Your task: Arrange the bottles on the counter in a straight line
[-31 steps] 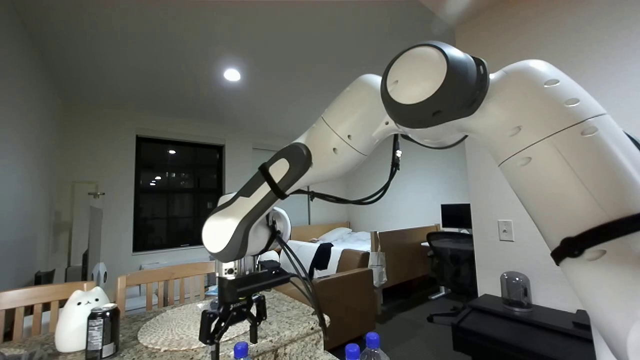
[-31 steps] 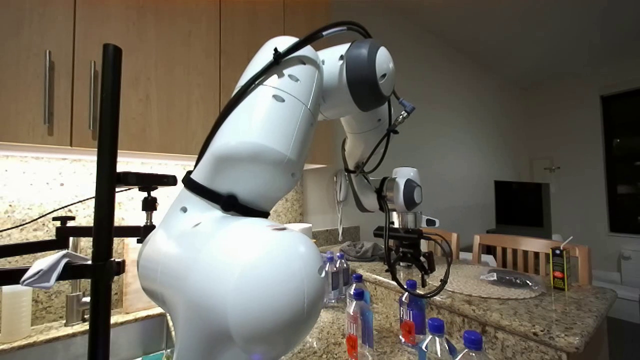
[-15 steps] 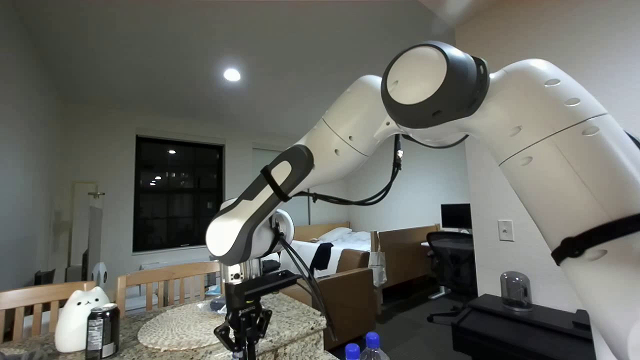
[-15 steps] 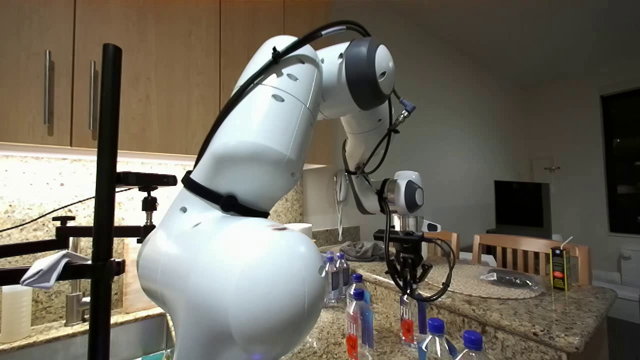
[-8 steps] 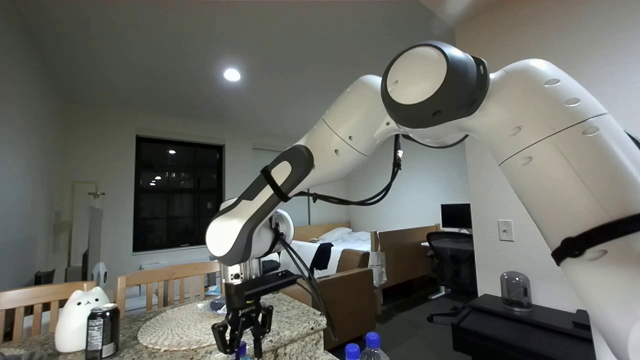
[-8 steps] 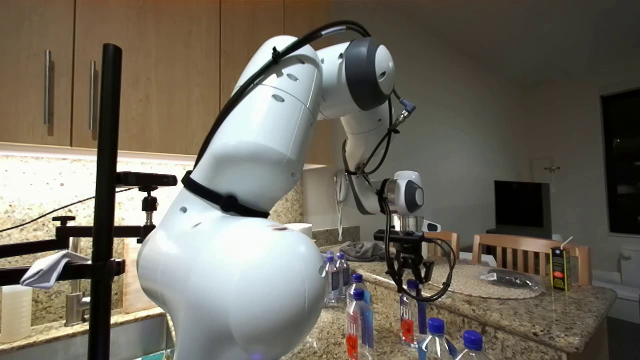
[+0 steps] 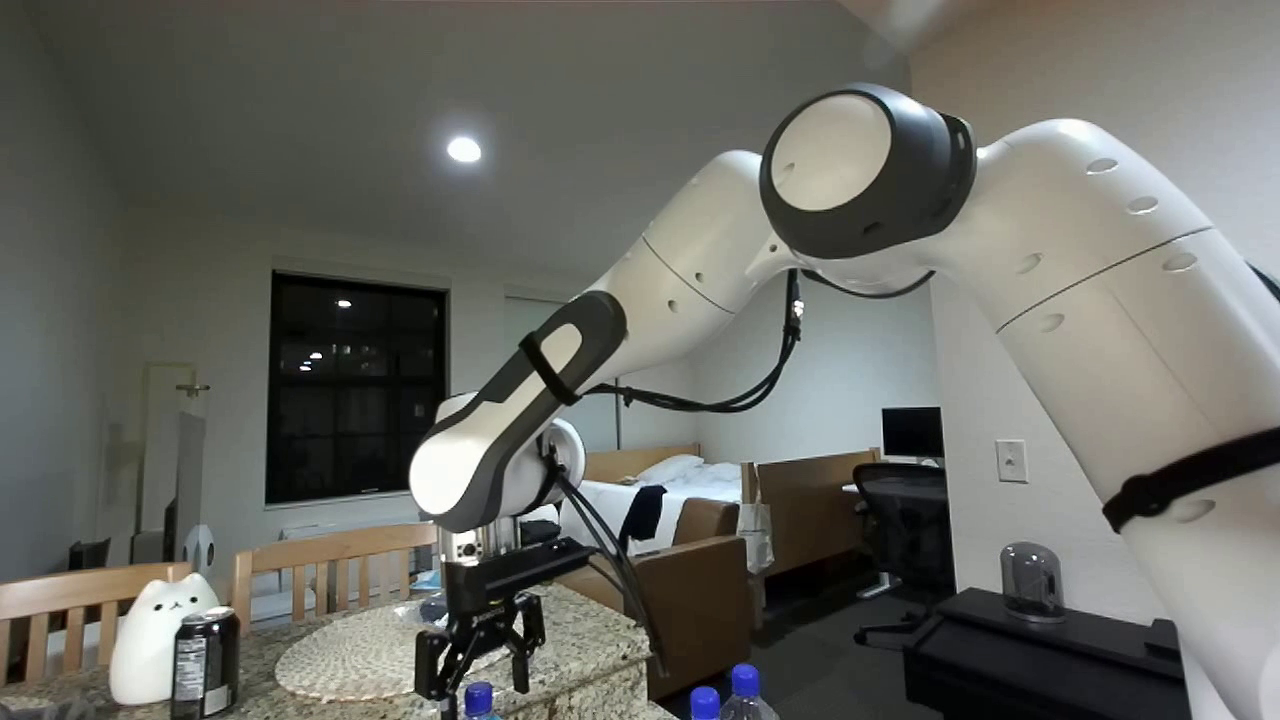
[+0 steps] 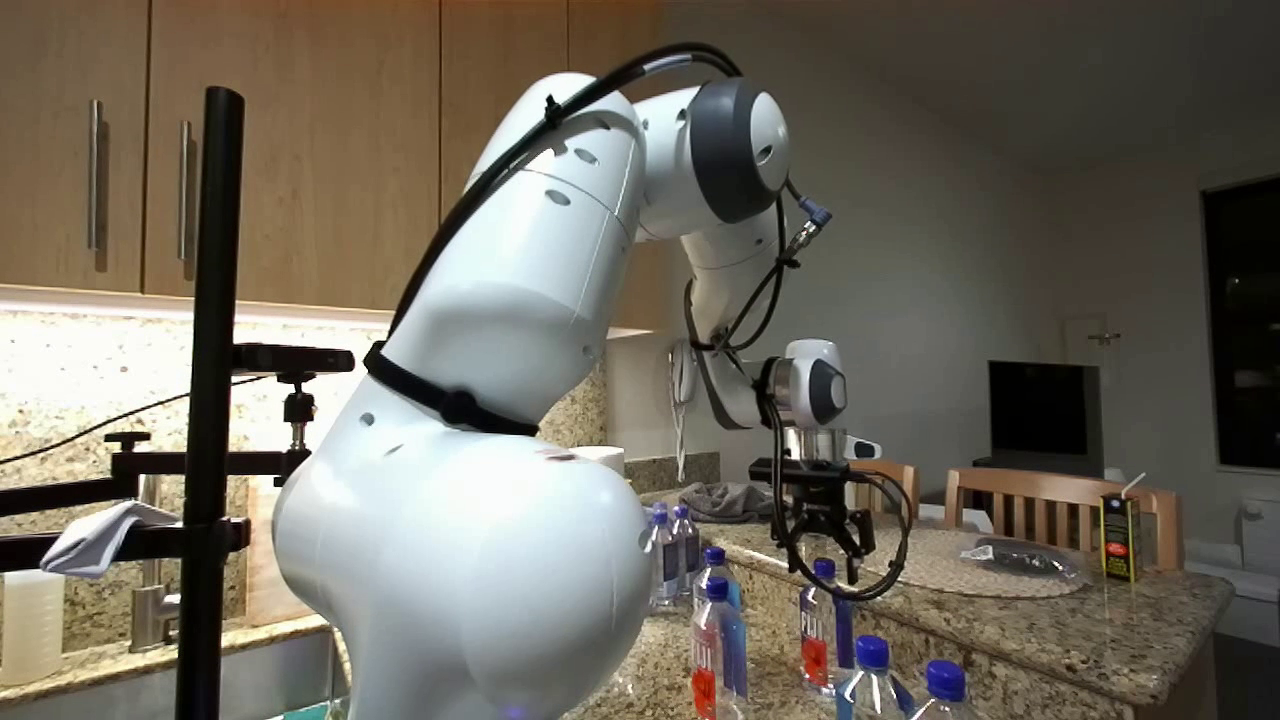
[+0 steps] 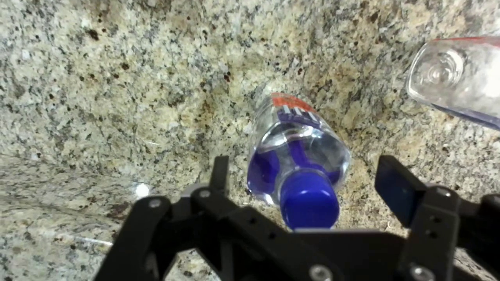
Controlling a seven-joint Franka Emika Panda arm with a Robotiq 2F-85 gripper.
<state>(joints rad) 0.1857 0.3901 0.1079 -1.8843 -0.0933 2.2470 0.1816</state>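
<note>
In the wrist view a clear bottle with a blue cap stands between the two fingers of my gripper, with a gap on either side. The jaws are wide apart. An exterior view has this bottle upright on the speckled counter, just under the gripper. Nearer that camera are a red-labelled bottle and two bottles cut by the lower edge, one capped here, one here. A further bottle stands behind the red-labelled one. Part of another bottle shows at the wrist view's right.
Two more bottles, one of them here, stand farther back beside the arm's base. A raised counter ledge runs alongside, bearing a woven mat and a drink carton. A black can and white cat figure also stand there.
A second ago the fingers were closed at the bottle's top; they have since spread and let it go. The gripper has shifted very slightly. The bottle remains standing in its place.
</note>
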